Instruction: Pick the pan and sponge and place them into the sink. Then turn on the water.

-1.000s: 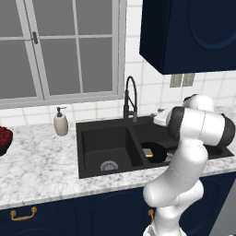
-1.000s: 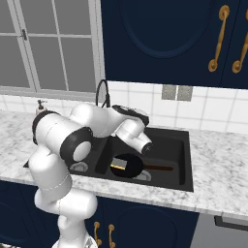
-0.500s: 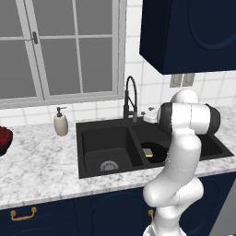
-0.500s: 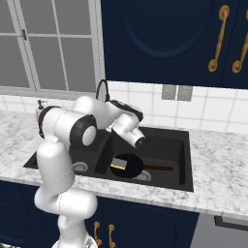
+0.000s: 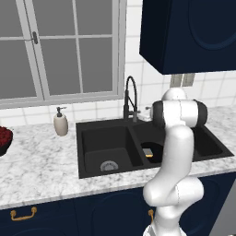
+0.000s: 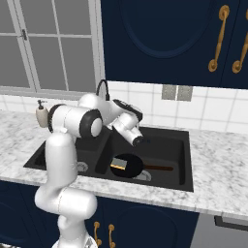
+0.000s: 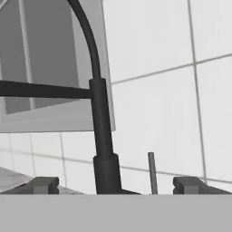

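right, i see the gripper [image 7: 115, 185] with its tips spread wide, holding nothing, facing the black faucet [image 7: 102, 136] base. the pan [image 6: 127, 165] sits in the sink [image 6: 186, 160]'s right basin with the sponge [image 6: 117, 166] on it.

Matt black sink [image 5: 87, 133] set in glossy veined marble counter [image 5: 41, 161]; faucet [image 7: 100, 127] is smooth dark metal; wall tiles [image 7: 154, 54] glazed

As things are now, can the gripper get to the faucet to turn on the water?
Probably yes. The open gripper already faces the faucet, whose black column stands between the fingertips with nothing in front. The pan and sponge lie low in the sink, out of the way.
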Controlling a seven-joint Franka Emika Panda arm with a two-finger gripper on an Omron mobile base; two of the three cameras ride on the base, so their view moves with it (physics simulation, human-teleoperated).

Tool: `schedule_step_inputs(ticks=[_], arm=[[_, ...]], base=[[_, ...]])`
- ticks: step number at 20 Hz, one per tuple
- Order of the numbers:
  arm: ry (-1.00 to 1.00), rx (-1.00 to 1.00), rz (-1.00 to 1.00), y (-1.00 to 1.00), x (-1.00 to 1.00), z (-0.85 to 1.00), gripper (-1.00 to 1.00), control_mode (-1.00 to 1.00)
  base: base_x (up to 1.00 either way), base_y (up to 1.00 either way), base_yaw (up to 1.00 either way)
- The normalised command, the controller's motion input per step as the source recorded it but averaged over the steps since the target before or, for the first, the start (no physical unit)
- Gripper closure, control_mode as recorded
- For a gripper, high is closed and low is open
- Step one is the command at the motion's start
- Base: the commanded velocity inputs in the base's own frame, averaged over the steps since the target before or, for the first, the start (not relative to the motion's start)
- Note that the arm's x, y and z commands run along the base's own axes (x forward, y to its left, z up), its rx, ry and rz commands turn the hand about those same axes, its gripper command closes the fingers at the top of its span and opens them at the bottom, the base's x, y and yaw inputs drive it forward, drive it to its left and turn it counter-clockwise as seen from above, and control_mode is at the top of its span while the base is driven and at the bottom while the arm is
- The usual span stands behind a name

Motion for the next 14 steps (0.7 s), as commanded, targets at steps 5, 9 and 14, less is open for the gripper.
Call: schedule_step_inputs(ticks=[5,9,14], arm=[[0.00,0.00,-0.01,0.00,0.49,-0.09,-1.00,-1.00],[0.00,0.00,0.00,-0.01,0.54,-0.10,-1.00,-1.00],[0.01,0.00,0.00,-0.06,0.53,-0.18,-1.00,-1.00]], base=[[0.00,0.00,0.00],[0.00,0.00,0.00],[0.00,0.00,0.00]])
